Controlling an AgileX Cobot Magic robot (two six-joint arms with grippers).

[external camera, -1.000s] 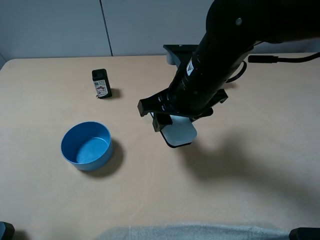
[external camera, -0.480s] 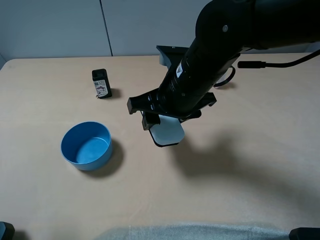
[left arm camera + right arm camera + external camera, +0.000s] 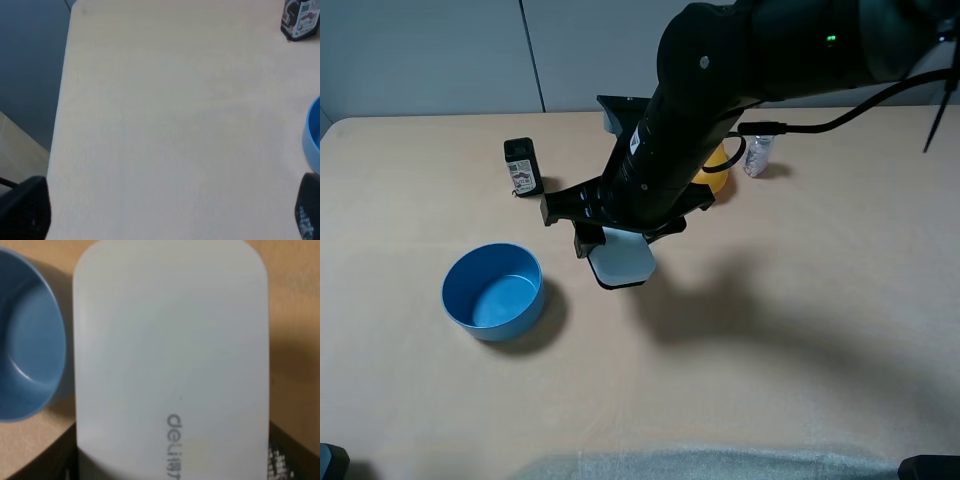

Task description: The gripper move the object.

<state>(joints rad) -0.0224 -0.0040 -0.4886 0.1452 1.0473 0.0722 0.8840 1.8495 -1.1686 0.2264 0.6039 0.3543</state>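
Two grippers show. The left gripper (image 3: 165, 209) appears only in its own wrist view, its dark fingertips (image 3: 23, 207) set wide apart over bare tabletop (image 3: 165, 115). On the left of the table, a blue bowl (image 3: 492, 291) sits toward the front edge, and a small black box with a label (image 3: 523, 166) stands farther back. Near the middle, the right gripper (image 3: 610, 236) reaches across and is clamped on one end of the white case (image 3: 621, 259). The case juts out flat toward the front edge, just right of the bowl and apart from it. Its wrist camera shows "deli" lettering on the case's pale face. Behind the arm, an orange fruit (image 3: 717, 166) is partly hidden, with a small clear container (image 3: 756, 155) beside it.
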